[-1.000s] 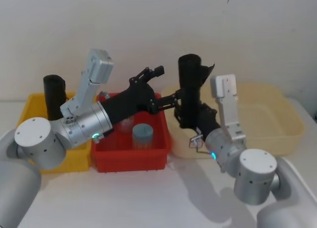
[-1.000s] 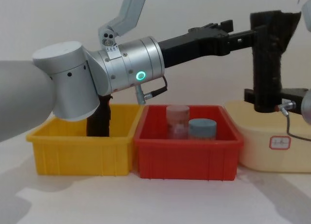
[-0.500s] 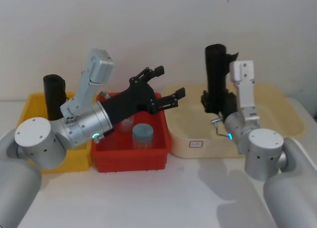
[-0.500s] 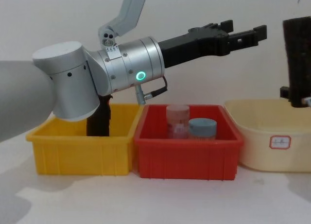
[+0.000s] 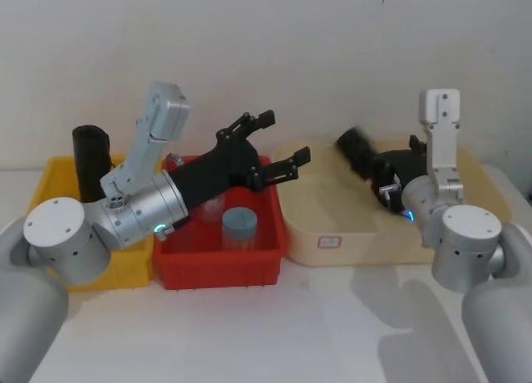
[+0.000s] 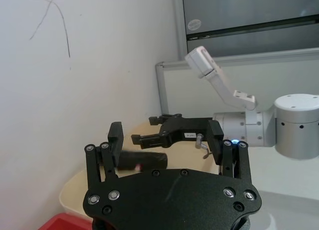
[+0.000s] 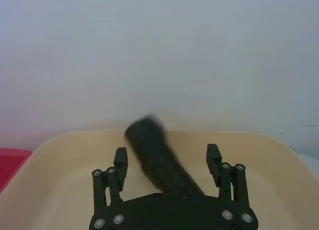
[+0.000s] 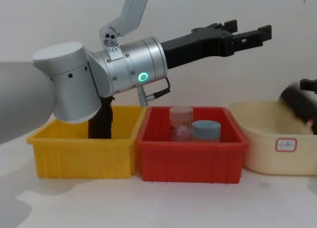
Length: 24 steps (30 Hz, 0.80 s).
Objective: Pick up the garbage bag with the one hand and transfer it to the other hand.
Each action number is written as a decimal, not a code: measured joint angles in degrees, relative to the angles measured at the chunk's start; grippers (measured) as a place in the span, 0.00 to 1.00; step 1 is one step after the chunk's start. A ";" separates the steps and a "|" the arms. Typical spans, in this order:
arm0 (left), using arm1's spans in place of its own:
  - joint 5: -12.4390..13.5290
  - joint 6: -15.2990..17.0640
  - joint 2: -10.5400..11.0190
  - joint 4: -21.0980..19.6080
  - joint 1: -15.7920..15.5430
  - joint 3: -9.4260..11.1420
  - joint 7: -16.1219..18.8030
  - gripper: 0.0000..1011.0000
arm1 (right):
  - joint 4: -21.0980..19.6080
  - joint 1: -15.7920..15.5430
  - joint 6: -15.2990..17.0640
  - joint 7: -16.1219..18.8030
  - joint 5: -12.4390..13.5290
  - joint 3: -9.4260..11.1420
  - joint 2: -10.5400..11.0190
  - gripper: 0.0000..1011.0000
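Observation:
The garbage bag (image 5: 356, 147) is a blurred black roll, tipped over above the cream tub (image 5: 332, 221). In the right wrist view the garbage bag (image 7: 155, 159) lies slanted between the fingers with gaps on both sides. My right gripper (image 5: 387, 164) hangs over the tub just right of the bag, fingers spread open. In the chest view the bag (image 8: 296, 98) shows at the tub's far right edge. My left gripper (image 5: 283, 139) is open and empty, held high over the red bin (image 5: 218, 271), well left of the bag. The chest view shows the left gripper (image 8: 247, 30) too.
A slimmer black roll (image 5: 90, 159) stands in the yellow bin (image 5: 50, 188) at the left. The red bin holds a clear jar (image 8: 181, 122) and a blue-lidded jar (image 5: 240, 228). A white wall stands close behind the bins.
My right arm carried the bag right, away from the left gripper, and over the tub. The bag went from upright and gripped to tipped and loose. The left arm stayed put.

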 joint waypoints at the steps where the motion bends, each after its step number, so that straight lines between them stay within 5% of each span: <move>1: 0.06 0.04 0.15 -0.47 0.23 0.00 0.41 0.99 | -0.85 -0.43 0.13 0.36 0.16 0.15 0.09 0.97; 14: 2.93 1.56 3.02 -8.27 3.91 -0.16 8.02 0.99 | -10.90 -6.24 1.89 4.63 1.79 0.00 0.21 0.99; 24: 7.01 3.79 6.14 -17.58 8.64 -1.12 16.67 0.99 | -19.88 -11.86 4.01 8.35 3.38 -2.19 -0.04 0.99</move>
